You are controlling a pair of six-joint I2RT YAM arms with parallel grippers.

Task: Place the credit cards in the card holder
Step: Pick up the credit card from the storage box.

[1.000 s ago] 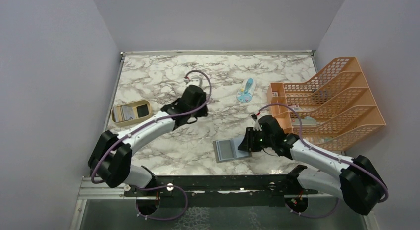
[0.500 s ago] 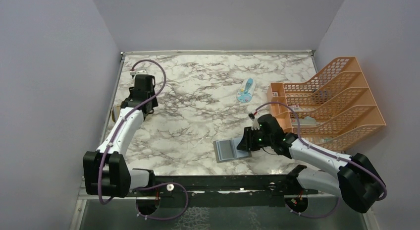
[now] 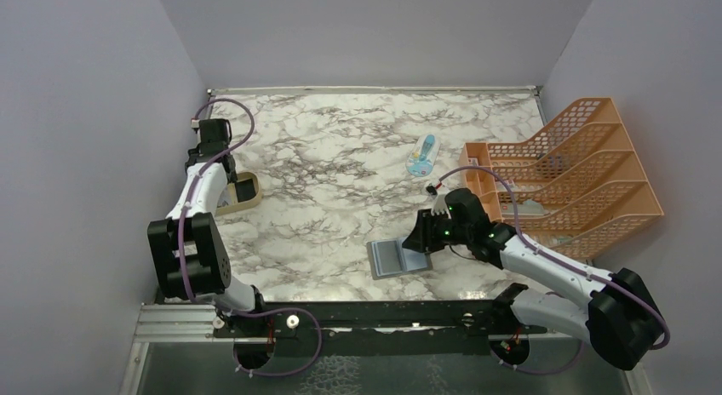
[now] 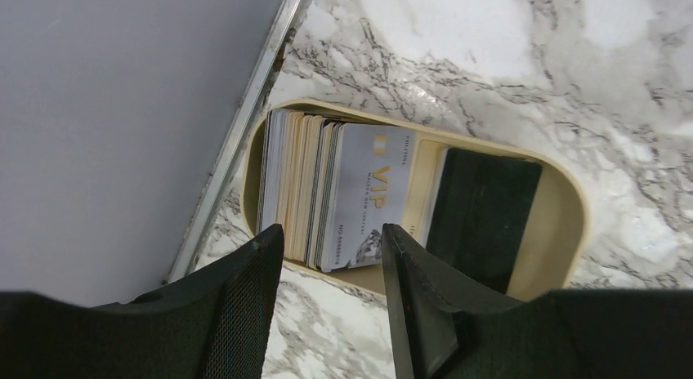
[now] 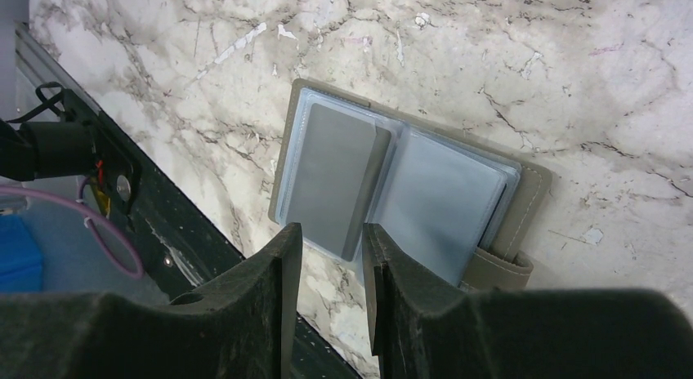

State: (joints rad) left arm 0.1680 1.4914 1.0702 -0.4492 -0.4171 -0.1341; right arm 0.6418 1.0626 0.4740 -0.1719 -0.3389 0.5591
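Left gripper (image 4: 331, 301) spread and empty, hanging over the tan tray (image 4: 564, 224) at the left edge of the tabletop (image 4: 490, 52). Credit cards (image 4: 359, 195) stacked in its wall-side compartment, a dark block (image 4: 482, 216) in the other. Right gripper (image 5: 331, 289) slightly parted and empty, above the card holder (image 5: 433, 199), which lies open near the front edge.

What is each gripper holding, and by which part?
Nothing. The left gripper hangs open over the credit cards; the right gripper, open, over the card holder.
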